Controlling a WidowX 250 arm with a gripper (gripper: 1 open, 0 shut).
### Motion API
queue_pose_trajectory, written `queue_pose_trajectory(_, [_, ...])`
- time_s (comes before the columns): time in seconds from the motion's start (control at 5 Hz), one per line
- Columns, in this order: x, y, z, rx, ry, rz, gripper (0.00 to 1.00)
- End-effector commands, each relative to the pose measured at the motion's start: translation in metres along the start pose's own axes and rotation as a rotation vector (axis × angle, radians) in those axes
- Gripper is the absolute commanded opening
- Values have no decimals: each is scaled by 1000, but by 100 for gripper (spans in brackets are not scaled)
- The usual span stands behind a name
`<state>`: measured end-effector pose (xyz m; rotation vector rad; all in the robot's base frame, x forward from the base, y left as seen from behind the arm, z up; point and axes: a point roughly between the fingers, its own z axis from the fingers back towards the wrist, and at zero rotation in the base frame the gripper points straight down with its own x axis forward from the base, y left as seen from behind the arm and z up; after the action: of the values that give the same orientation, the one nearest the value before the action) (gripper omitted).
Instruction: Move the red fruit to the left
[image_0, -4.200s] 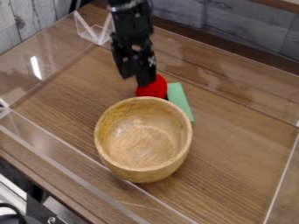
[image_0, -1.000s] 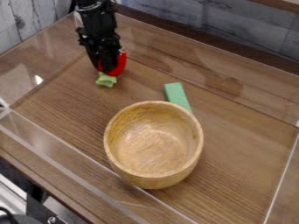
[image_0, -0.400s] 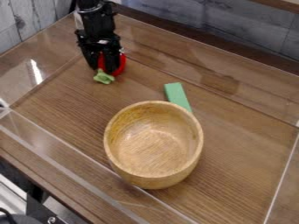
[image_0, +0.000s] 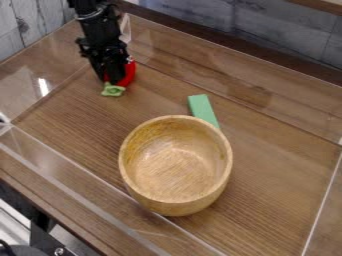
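- Gripper (image_0: 111, 73): a black assembly reaching down steeply from the top left of the view, its tip low over the surface (image_0: 80, 150).
- Fingers (image_0: 102, 71): dark prongs set against the red fruit (image_0: 124, 72), which shows red between and just right of them. Whether they clamp it or merely flank it cannot be told at this size.
- Red fruit: at the far left of the wood-grain surface, at the gripper's tip and well apart from the wooden bowl (image_0: 175, 163).
- Small green piece (image_0: 115, 90): on the surface just below the fruit; whether it joins the fruit is unclear.
- Green block (image_0: 203, 108): flat, rectangular, lying beside the bowl's far rim.
- Wooden bowl: upright and round, near the centre, toward the near edge.
- Clear walls (image_0: 327, 205): transparent panels border the surface.
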<state>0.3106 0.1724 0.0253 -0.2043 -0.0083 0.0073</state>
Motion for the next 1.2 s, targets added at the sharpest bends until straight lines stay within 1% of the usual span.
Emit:
queue_pose_trajectory(0.0, [-13,15,22,13,-41,87,0])
queue_pose_trajectory(0.2, [-20,26,22,-8,-36,159,0])
queue_pose_trajectory(0.4, [-26,30,17,-25,-24,168,100])
queue_pose_trajectory(0.6, [-30,32,13,-36,-15,172,100])
queue_pose_trajectory(1.0, [-30,32,27,-74,-22,204,100])
